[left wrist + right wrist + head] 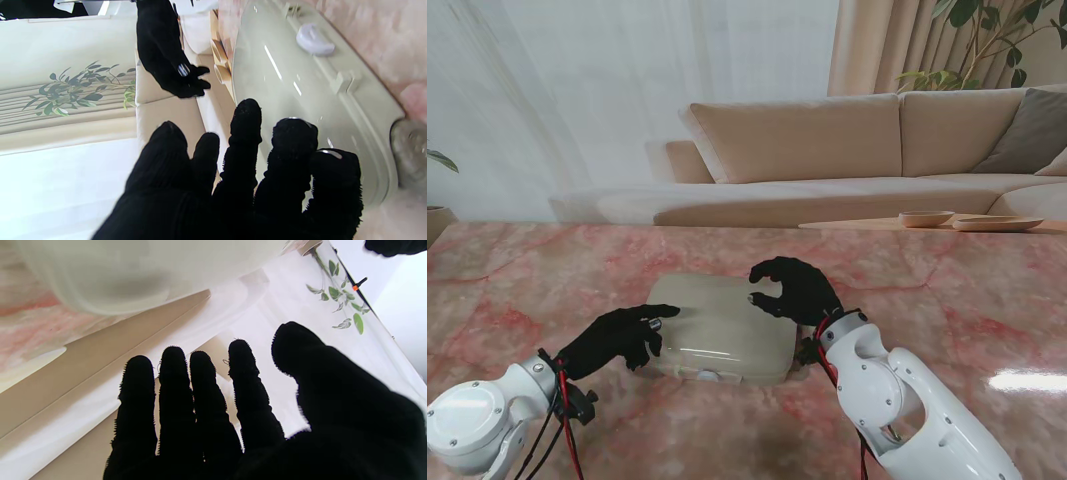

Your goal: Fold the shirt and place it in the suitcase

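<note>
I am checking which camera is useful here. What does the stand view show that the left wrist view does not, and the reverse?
Only the stand view shows the whole closed suitcase lying on the pink marble table, both arms, and two bowls on a far surface. Only the left wrist view shows the suitcase's latches and round lock up close. Both show the left hand at the suitcase's left edge, the right hand over its lid, and the sofa. No shirt appears in either.
</note>
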You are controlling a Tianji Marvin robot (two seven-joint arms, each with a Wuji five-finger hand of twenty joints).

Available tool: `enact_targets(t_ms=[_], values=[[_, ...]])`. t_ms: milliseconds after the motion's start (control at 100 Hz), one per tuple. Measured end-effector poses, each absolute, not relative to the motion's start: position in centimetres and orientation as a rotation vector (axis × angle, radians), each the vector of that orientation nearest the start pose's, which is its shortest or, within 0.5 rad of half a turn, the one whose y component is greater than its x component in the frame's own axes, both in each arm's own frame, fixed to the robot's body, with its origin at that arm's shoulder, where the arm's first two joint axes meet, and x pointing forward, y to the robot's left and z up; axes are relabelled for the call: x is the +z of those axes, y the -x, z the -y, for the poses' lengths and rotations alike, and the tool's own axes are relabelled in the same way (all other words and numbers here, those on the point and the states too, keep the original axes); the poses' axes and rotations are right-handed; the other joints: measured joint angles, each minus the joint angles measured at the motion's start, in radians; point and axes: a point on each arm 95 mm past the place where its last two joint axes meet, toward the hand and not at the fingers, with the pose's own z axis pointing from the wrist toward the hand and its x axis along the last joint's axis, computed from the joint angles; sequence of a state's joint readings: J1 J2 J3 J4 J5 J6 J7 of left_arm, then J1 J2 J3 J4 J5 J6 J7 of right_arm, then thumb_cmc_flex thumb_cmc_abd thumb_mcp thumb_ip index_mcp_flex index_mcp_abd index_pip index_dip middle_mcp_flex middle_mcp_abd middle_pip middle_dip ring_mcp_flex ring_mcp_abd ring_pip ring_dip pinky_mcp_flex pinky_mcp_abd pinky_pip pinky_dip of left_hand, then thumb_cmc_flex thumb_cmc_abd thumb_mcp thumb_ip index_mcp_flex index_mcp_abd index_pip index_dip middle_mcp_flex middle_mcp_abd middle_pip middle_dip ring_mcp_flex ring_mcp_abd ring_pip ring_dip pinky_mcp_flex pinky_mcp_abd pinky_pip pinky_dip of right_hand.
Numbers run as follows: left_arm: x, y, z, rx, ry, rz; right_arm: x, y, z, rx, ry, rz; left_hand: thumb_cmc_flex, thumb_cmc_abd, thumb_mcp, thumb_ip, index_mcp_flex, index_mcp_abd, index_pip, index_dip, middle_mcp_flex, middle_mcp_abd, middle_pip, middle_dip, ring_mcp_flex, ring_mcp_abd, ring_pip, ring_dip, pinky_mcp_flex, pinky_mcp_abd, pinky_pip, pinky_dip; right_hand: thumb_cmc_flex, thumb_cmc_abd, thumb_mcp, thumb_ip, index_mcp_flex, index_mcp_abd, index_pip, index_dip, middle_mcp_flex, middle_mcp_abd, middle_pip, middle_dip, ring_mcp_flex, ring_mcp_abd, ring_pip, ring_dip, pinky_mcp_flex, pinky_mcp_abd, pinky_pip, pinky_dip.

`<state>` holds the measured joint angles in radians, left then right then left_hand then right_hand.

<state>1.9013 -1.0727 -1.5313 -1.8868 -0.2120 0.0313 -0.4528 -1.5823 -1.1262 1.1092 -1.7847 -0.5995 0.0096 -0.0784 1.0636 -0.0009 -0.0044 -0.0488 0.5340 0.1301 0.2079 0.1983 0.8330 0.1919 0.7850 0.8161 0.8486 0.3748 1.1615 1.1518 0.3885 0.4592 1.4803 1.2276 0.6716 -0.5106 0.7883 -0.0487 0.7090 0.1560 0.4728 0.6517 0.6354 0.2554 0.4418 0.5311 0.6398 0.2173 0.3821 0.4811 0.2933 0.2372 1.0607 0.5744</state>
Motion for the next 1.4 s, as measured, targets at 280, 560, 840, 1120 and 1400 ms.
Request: enact_targets(t_ms=[280,560,840,1120,1400], values=[[-28.5,-33.0,-4.3,-2.144,2.135,-0.857,-26.9,-36.6,-4.4,-2.604,1.975,1.562,-0.071,0.000,-0.001,0.000,0.029,0.037,0.002,0.071,-0.142,0.039,-0.275,-0.141,-0.220,0.038,-0.377,-0.086,-0.188,0.004,-0.167,-0.125,-0.001,0.022,-0.027,0.000,0.001,0.000,-0.013,0.012,0.000,0.003,-0.012,0.000,0.000,0.007,0.000,0.000,0.000,0.002,0.000,0.000],[-27.7,-34.9,-3.9,-2.131,1.938,-0.802,-26.9,-35.6,-2.2,-2.655,2.090,1.520,-0.093,0.000,-0.001,0.000,0.039,0.038,0.011,0.095,-0.293,0.059,-0.490,-0.341,-0.408,0.028,-0.759,-0.422,-0.337,0.005,-0.456,-0.395,-0.010,0.043,-0.059,0.000,0.011,0.000,-0.036,0.021,0.000,0.006,-0.029,0.000,0.000,0.008,-0.024,0.000,-0.002,0.011,-0.002,-0.001],[-28.6,-35.7,-3.9,-2.017,1.789,-0.839,-26.7,-34.7,-0.5,-2.731,2.203,1.408,-0.143,0.000,-0.001,0.000,0.041,0.038,-0.012,0.095,-0.406,0.059,-0.587,-0.429,-0.544,-0.014,-0.934,-0.595,-0.445,-0.051,-0.734,-0.534,-0.011,0.050,-0.074,0.021,0.011,0.001,-0.049,0.032,0.000,0.008,-0.050,-0.004,0.000,0.009,-0.036,0.000,-0.003,0.013,-0.014,-0.012],[-29.8,-36.3,-4.4,-1.920,1.727,-0.908,-27.4,-34.0,0.2,-2.748,2.279,1.324,-0.191,0.000,-0.001,0.000,0.027,0.037,-0.036,0.095,-0.428,0.059,-0.627,-0.469,-0.573,-0.038,-0.991,-0.688,-0.472,-0.073,-0.868,-0.599,-0.011,0.055,-0.090,0.021,0.011,0.001,-0.055,0.041,0.000,0.009,-0.061,-0.005,0.000,0.012,-0.047,0.000,-0.004,0.022,-0.024,-0.012],[-30.7,-36.3,-4.4,-1.944,1.793,-0.821,-28.6,-33.4,0.8,-2.730,2.356,1.257,-0.199,0.000,-0.001,0.000,0.016,0.035,-0.048,0.095,-0.434,0.059,-0.647,-0.491,-0.621,-0.050,-1.005,-0.717,-0.474,-0.076,-0.927,-0.633,-0.011,0.063,-0.105,0.021,0.011,0.002,-0.062,0.041,0.000,0.010,-0.062,-0.005,0.000,0.018,-0.048,0.000,-0.004,0.023,-0.025,-0.012]])
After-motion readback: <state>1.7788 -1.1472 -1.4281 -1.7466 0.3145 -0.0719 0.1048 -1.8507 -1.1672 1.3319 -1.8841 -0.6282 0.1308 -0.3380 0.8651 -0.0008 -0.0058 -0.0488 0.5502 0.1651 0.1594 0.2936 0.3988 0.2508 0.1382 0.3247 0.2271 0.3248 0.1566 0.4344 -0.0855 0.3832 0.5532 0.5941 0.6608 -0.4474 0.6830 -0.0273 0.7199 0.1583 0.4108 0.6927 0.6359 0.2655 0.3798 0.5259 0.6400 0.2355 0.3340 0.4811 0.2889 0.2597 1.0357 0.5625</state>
